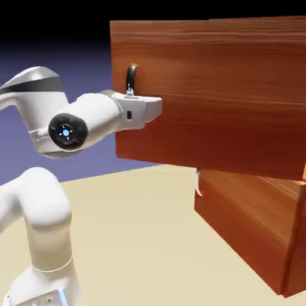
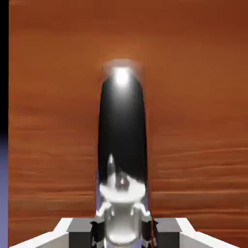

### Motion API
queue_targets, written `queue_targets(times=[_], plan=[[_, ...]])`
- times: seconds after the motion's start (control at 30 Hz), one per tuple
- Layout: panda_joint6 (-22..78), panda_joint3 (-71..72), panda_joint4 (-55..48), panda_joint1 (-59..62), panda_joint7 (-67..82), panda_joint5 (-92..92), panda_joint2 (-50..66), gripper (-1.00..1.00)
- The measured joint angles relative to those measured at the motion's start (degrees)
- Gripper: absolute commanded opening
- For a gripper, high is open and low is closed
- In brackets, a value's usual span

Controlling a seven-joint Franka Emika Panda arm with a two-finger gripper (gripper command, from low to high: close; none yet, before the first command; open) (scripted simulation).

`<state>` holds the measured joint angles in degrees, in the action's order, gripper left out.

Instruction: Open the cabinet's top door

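Top door point(image 1: 209, 89) swung out, 1 gripper point(image 1: 130, 91) clamped on its handle point(image 1: 131, 76), 1 lower panel point(image 1: 251, 224)

Table point(image 1: 137, 239): pale beige, matte, flat. It lies well below the fingers point(image 1: 129, 91), spreading under them toward the exterior view's lower edge.

Backdrop point(image 1: 89, 66): blue-violet, plain, behind and beside the fingers, fading to black above them.

Hand view: a thin strip of backdrop point(image 2: 4, 169) runs along the far left edge, well apart from the fingers, black high up and violet lower down.
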<state>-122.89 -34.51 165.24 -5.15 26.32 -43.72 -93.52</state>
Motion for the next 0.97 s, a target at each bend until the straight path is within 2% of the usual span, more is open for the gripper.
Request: queue_targets(times=[0.17,0.4,0.97], plan=[[12.5,-10.0,-7.2,-1.0,0.0,7.7,1.4,-1.0],[28.7,-20.6,-21.4,-8.8,-0.6,15.5,4.1,-1.0],[57.8,-31.5,-56.7,-34.2,-5.1,21.6,7.0,-1.0]])
